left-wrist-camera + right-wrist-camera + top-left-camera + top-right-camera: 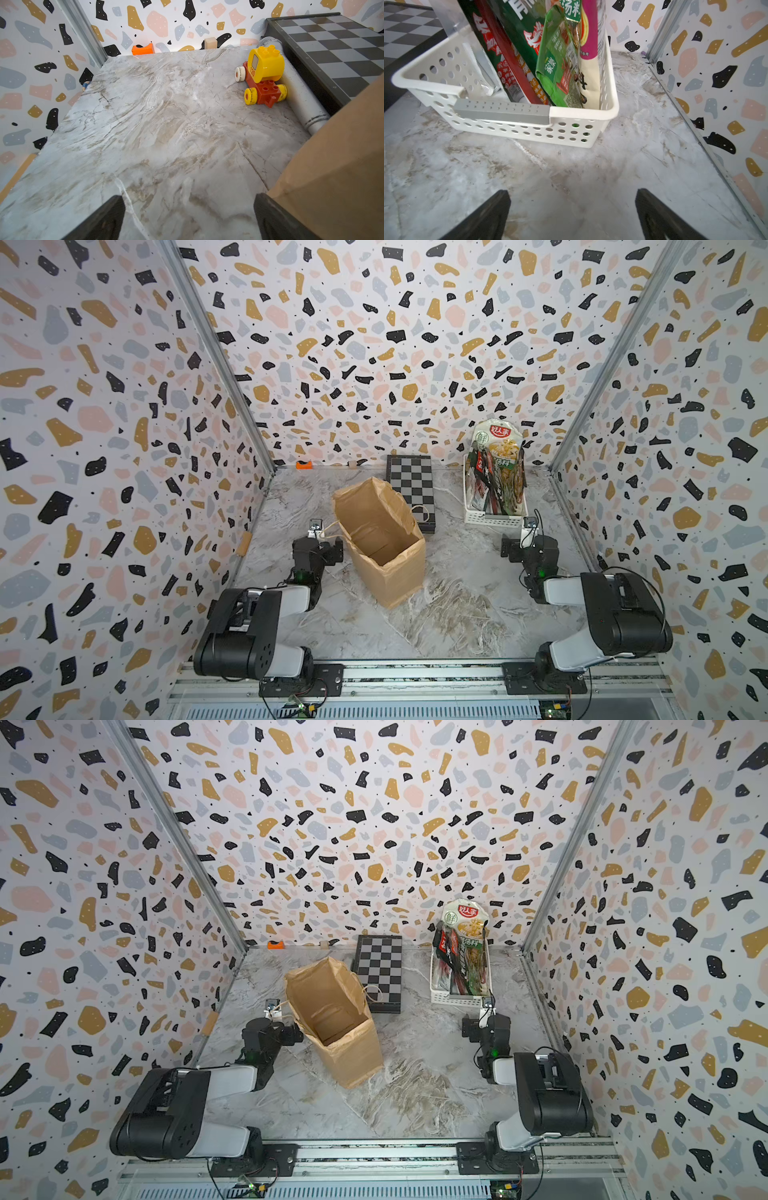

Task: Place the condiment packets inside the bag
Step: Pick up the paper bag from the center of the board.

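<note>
The brown paper bag (380,539) (332,1019) stands upright and open-mouthed at mid table; nothing shows inside it. The condiment packets (496,472) (461,952) stand on edge in a white perforated basket (492,520) at the back right. In the right wrist view they show red, green and cream prints (554,62). My left gripper (188,199) is open over bare marble, with the bag's side (332,166) close against one finger. My right gripper (572,195) is open and empty, a short way in front of the basket (581,113).
A folded chessboard (411,485) lies behind the bag. In the left wrist view a yellow and red toy vehicle (264,74) rests against a grey tube (301,99) beside the board. An orange block (143,49) and a wooden block (210,43) sit at the back wall.
</note>
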Motion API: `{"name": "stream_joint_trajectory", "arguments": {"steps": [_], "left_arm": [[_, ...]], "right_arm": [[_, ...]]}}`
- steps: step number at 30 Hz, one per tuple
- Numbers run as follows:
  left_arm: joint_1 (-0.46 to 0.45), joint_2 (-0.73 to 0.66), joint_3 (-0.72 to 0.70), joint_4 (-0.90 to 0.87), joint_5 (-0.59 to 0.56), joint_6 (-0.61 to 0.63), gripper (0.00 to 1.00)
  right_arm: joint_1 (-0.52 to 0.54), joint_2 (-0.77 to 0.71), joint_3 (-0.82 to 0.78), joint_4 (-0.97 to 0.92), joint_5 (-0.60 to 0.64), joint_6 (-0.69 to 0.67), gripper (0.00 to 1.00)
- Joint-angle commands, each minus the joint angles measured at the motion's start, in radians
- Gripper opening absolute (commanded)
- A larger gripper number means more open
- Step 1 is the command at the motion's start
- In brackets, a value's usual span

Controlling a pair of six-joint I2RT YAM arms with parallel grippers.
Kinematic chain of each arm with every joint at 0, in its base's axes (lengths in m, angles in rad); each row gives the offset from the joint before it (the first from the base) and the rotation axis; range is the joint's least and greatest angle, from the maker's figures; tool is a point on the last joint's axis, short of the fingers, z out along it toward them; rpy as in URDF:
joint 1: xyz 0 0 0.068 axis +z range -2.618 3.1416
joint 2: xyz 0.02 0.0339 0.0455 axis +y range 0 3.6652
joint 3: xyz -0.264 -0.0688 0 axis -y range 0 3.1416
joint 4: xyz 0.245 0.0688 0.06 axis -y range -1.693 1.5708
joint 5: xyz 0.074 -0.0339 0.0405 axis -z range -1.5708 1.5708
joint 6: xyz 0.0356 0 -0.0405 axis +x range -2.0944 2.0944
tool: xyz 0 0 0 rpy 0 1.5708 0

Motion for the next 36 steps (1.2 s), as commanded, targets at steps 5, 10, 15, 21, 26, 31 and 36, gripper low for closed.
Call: {"name": "stream_joint_trajectory", "arguments": {"steps": [5,10,15,21,26,31,36], "left_arm": [[-0.005,-0.012,0.01,0.018,0.007,0.008,1.0],[-0.006,-0.013,0.01,0.018,0.007,0.008,1.0],[-0.005,-0.013,0.01,0.018,0.009,0.006,1.0],[-0.005,-0.04,0.003,0.02,-0.085,-0.041,1.0],[-0.005,-0.342,0.086,-0.434,-0.491,-0.32,1.0],[0.017,-0.558,0.34,-1.112,-0.6,-0.807,1.0],[0.02,-0.555,0.727,-1.466,-0.251,-0.696,1.0]], "right_arm": [[0.002,-0.002,0.008,-0.011,-0.004,-0.003,1.0],[0.003,-0.002,0.008,-0.01,-0.003,-0.002,1.0],[0.002,-0.002,0.008,-0.011,-0.004,-0.003,1.0],[0.003,-0.004,0.008,-0.012,-0.004,-0.003,1.0],[0.005,-0.15,0.068,-0.253,0.049,0.028,1.0],[0.003,-0.332,0.184,-0.632,0.088,0.313,1.0],[0.003,-0.427,0.308,-1.007,-0.024,0.52,0.92]]}}
